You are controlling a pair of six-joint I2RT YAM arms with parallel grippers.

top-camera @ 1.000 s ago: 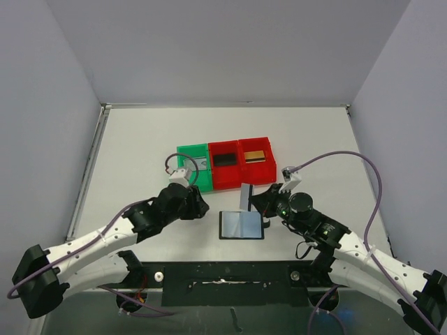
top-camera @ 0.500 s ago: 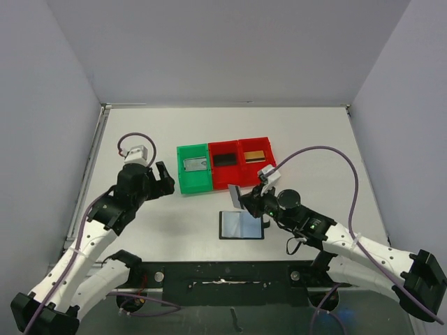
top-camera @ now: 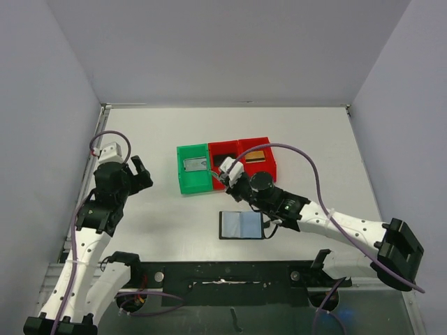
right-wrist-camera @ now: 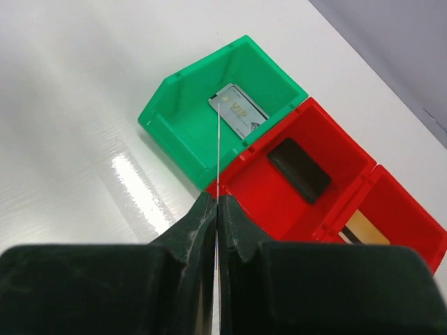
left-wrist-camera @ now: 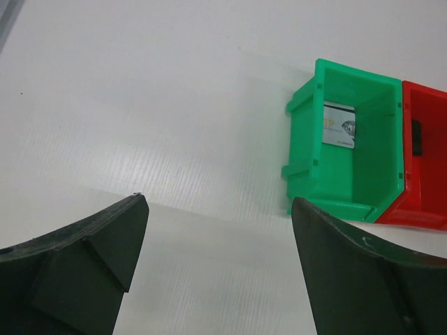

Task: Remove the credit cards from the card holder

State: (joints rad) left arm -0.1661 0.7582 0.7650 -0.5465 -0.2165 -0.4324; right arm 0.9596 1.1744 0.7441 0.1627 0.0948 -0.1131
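Observation:
The card holder lies open and flat on the table, grey-blue inside up. My right gripper is shut on a thin credit card seen edge-on, held above the seam between the green bin and the middle red bin. A silvery card lies in the green bin, a black card in the middle red bin, and a gold card in the far red bin. My left gripper hangs open and empty over bare table, left of the green bin.
The three bins stand side by side in a row at mid-table. Grey walls close in the left, right and back. The right arm reaches diagonally above the card holder's far right corner.
My left gripper opened and drew back left from the green bin, where the silvery card now lies. The right gripper carried its card from over the card holder up to the bins.

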